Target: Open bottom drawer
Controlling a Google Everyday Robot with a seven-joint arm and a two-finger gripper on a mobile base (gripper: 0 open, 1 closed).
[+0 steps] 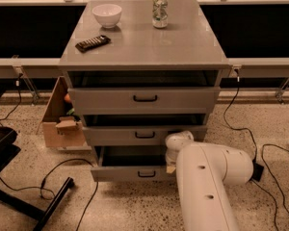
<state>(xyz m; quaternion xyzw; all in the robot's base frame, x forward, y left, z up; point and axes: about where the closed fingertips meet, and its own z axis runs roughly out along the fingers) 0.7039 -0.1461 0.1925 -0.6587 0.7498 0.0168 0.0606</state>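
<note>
Cabinet (144,67): grey, 3 drawers, standing on a speckled floor in the middle of the view.
Bottom drawer (125,173): lowest and shallowest front, at 6 o'clock of the cabinet; partly out, with a dark opening showing above its front.
Handle (146,174): small black bar at the centre of that front.
Middle drawer (115,135): directly above, front set further back.
Top drawer (101,100): tallest front, with a wider black handle.
Gripper (169,166): at the right end of the bottom drawer's front, at 3 o'clock of the handle, mostly hidden behind the arm.
Jaws: covered by the arm; apart or together cannot be told.
Arm (207,182): thick and white, entering from 5 o'clock of the view.
Tabletop (183,44): grey, carrying 3 things.
Bowl (107,15): white, at 10 o'clock of the tabletop.
Can (159,12): upright, at 1 o'clock.
Remote (92,43): black, lying flat at 9 o'clock.
Cardboard box (55,129): open, on the floor at 9 o'clock of the cabinet, just beside it.
Cables (62,170): black, loose on the floor at 7 o'clock and at 3 o'clock.
</note>
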